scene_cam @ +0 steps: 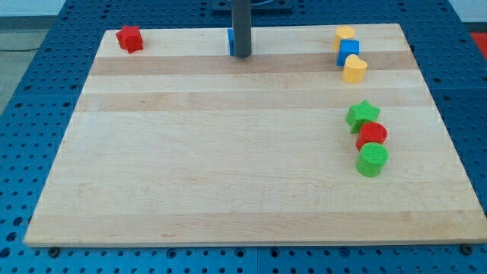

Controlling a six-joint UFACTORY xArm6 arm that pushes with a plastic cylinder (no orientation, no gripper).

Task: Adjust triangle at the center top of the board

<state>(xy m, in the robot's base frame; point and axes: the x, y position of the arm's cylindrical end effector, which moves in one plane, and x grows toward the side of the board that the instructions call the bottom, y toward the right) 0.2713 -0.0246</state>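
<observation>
My dark rod comes down at the view's top centre, and my tip rests on the wooden board. A blue block, likely the triangle, is mostly hidden behind the rod; only a thin strip shows on the rod's left side. The tip is right beside it, seemingly touching, on its right and slightly below.
A red star-like block sits at the top left corner. At the top right stand a yellow block, a blue cube and a yellow heart-like block. On the right lie a green star, a red cylinder and a green cylinder.
</observation>
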